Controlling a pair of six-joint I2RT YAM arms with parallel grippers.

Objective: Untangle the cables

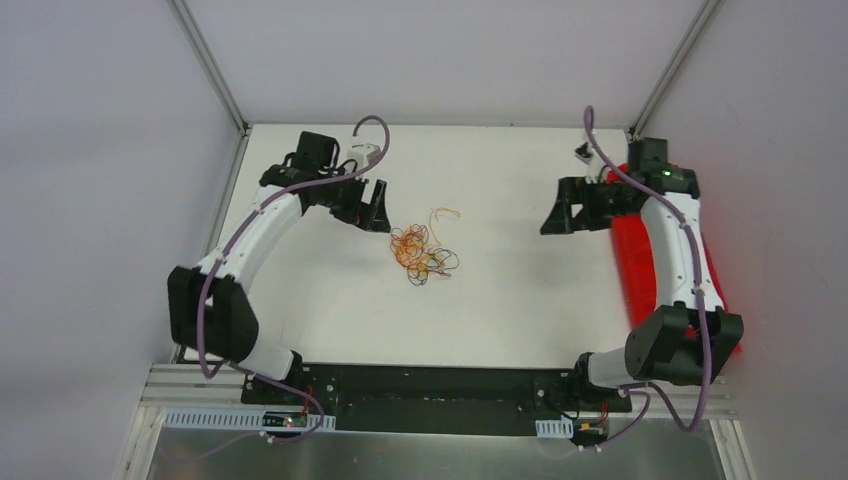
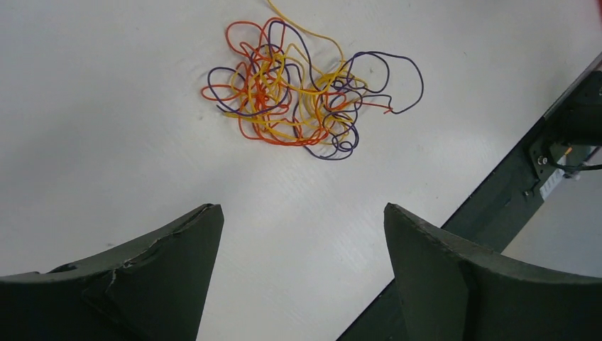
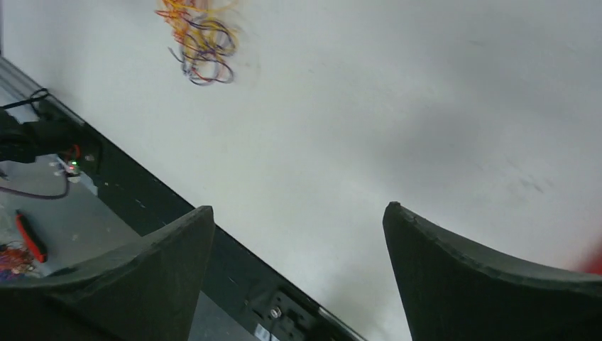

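The cables [image 2: 298, 92] lie in one loose tangle of orange, yellow, red and dark purple strands on the white table [image 2: 106, 156]. One yellow strand runs off the top edge and a purple loop bulges to the right. The left gripper [image 2: 301, 213] hangs nearer the camera, its dark fingers [image 2: 170, 273] spread wide with only bare table between them. A dark rail [image 2: 497, 206] crosses diagonally at right.

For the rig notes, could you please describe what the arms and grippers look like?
The left arm and right arm have white shells with black joints, a lilac hose along each. The left gripper and right gripper are dark, each with two broad tapering fingers; one left finger looks cracked.
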